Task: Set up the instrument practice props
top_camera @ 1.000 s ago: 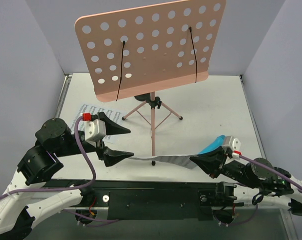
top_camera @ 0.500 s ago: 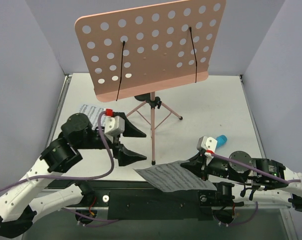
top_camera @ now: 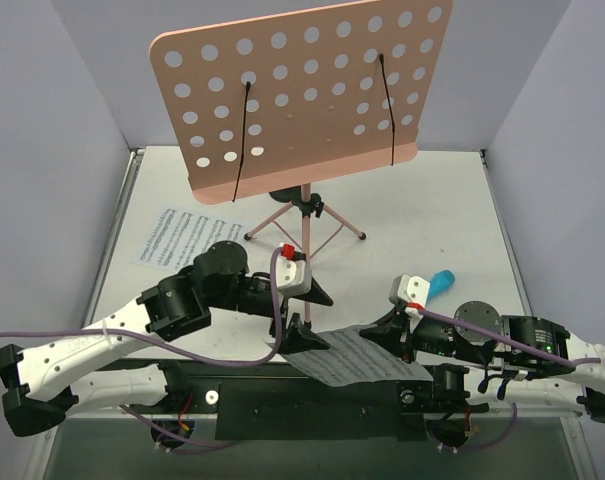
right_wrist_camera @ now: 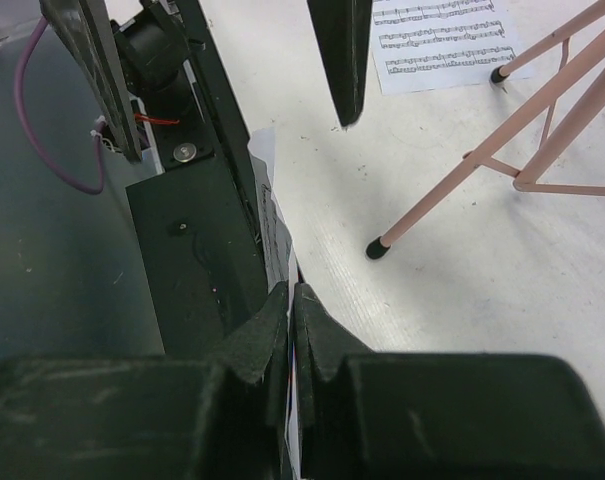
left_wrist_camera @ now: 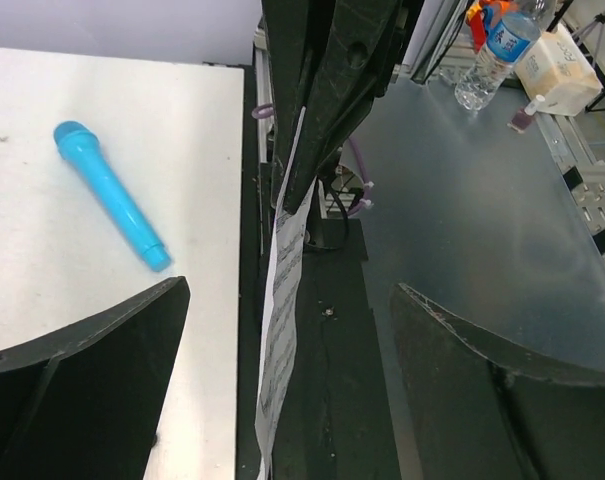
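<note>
The pink music stand (top_camera: 300, 95) stands at the back with its hole-punched desk, two black wire holders and tripod legs (top_camera: 305, 262). One white music sheet (top_camera: 185, 238) lies flat on the table at the left. My right gripper (top_camera: 390, 340) is shut on the second sheet (top_camera: 352, 358) and holds it over the table's front edge. It is pinched edge-on in the right wrist view (right_wrist_camera: 266, 215). My left gripper (top_camera: 308, 315) is open, its jaws either side of that sheet's free end (left_wrist_camera: 282, 320) without touching it.
A blue toy microphone (top_camera: 440, 284) lies on the table at the right and also shows in the left wrist view (left_wrist_camera: 110, 195). The black base rail (top_camera: 312, 390) runs along the front edge. A stand leg foot (right_wrist_camera: 378, 246) rests on the table well below my grippers.
My left arm has swung right and down from beside the flat sheet to the held sheet's free end. My right gripper pulled the sheet back over the front edge, then held still.
</note>
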Tool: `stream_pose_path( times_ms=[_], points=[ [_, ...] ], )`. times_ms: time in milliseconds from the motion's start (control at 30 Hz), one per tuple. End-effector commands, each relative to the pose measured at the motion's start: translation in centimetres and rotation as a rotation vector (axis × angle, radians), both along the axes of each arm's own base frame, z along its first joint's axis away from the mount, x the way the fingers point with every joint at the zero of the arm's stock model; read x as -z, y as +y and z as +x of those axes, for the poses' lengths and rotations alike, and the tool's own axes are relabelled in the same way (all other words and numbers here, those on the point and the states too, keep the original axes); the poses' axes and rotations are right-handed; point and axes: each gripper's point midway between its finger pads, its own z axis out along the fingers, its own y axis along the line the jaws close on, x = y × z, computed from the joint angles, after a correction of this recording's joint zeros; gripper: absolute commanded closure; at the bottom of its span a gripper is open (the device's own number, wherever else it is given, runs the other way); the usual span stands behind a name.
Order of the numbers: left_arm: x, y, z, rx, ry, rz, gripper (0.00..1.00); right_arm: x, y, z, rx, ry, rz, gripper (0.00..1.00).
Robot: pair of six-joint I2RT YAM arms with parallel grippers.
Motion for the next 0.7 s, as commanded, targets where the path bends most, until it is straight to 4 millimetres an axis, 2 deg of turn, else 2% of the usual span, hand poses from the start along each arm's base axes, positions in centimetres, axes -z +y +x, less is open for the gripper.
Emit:
stream_pose_path(
  times_ms=[0, 233, 300, 333, 367, 400, 500, 533, 567, 633, 667],
  points=[
    [0.6, -1.9, 0.1, -0.002, -0.033, -0.016, 0.08, -2.5, 0.5, -0.1, -0.018, -0.023, 0.077, 1.00],
    [4.2, -3.5, 0.4, -0.022, -0.011, 0.076, 0.08, -2.8, 0.5, -0.4, -0.032, -0.021, 0.096, 1.00],
    [4.7, -3.7, 0.4, -0.017, -0.004, 0.094, 0.35, -2.9, 0.6, -0.4, -0.035, -0.022, 0.104, 1.00],
    [5.4, -3.8, 0.4, -0.014, 0.004, 0.119, 0.74, -2.9, 0.5, -0.4, -0.032, -0.022, 0.105, 1.00],
    [5.1, -3.9, 0.8, -0.030, 0.002, 0.122, 0.92, -2.9, 0.5, -0.3, -0.030, -0.023, 0.108, 1.00],
    [5.4, -4.0, 1.0, -0.042, 0.009, 0.147, 1.00, -2.9, 0.5, -0.4, -0.030, -0.022, 0.107, 1.00],
    [5.0, -3.9, 0.7, -0.015, -0.009, 0.149, 1.00, -2.8, 0.2, 0.2, 0.006, -0.028, 0.108, 0.98],
    [4.6, -3.5, 0.7, -0.022, -0.017, 0.140, 1.00, -2.8, 0.1, 0.3, 0.014, -0.031, 0.109, 0.93],
    [4.4, -3.3, 1.0, -0.039, -0.029, 0.136, 1.00, -2.8, -0.3, 0.5, 0.027, -0.034, 0.111, 0.76],
    [3.5, -2.5, 1.4, -0.073, -0.045, 0.114, 1.00, -3.2, -0.8, 0.8, 0.050, -0.041, 0.129, 0.55],
    [2.6, -1.8, 1.8, -0.095, -0.054, 0.091, 1.00, -3.1, -0.9, 0.8, 0.052, -0.041, 0.132, 0.53]
  ],
)
